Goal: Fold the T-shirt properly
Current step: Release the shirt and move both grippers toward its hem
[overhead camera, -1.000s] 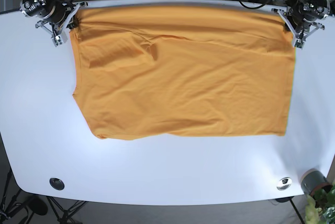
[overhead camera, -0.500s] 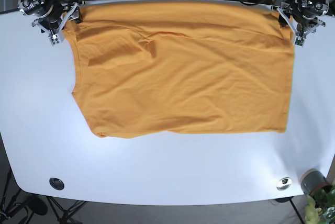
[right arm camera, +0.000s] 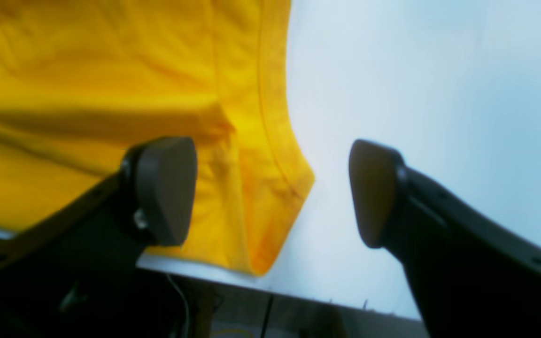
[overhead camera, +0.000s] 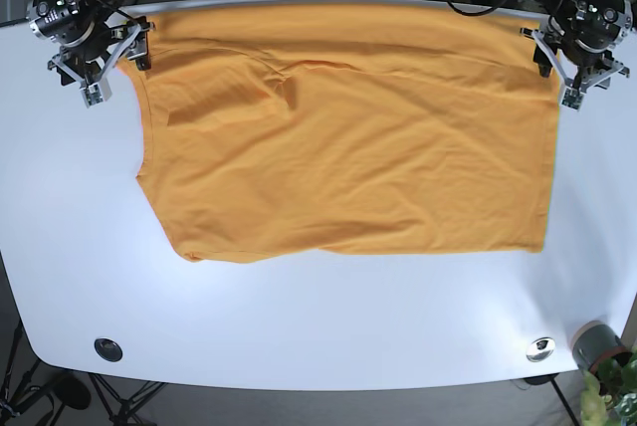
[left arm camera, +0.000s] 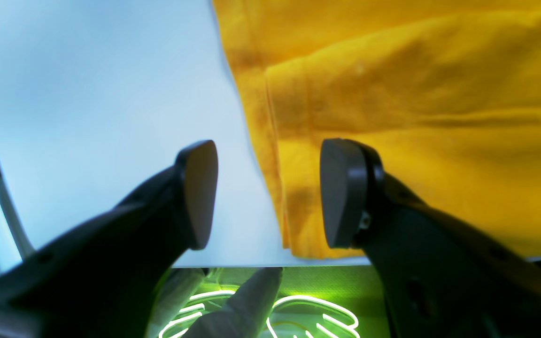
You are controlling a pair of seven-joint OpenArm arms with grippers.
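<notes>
An orange T-shirt (overhead camera: 343, 137) lies spread as a wide rectangle on the white table (overhead camera: 318, 317), its lower left edge slanting. My left gripper (overhead camera: 557, 83) stands open at the shirt's far right corner. In the left wrist view the shirt's hem (left arm camera: 294, 206) lies flat between the spread fingers (left arm camera: 197, 192) of the left gripper (left arm camera: 270, 195), ungripped. My right gripper (overhead camera: 114, 78) is open at the far left corner. In the right wrist view the shirt corner (right arm camera: 289, 188) rests between the fingers (right arm camera: 165, 188) of the right gripper (right arm camera: 270, 192).
The table's far edge (left arm camera: 233, 263) runs just behind both grippers, with a green neon sign (left arm camera: 261, 314) beyond it. A black grommet (overhead camera: 107, 349) and a silver one (overhead camera: 539, 348) sit near the front edge. A potted plant (overhead camera: 602, 351) stands off the front right corner.
Both grippers have drawn slightly outward from the shirt's far corners, the right one toward the view's left. The shirt's far edge has settled flat on the table.
</notes>
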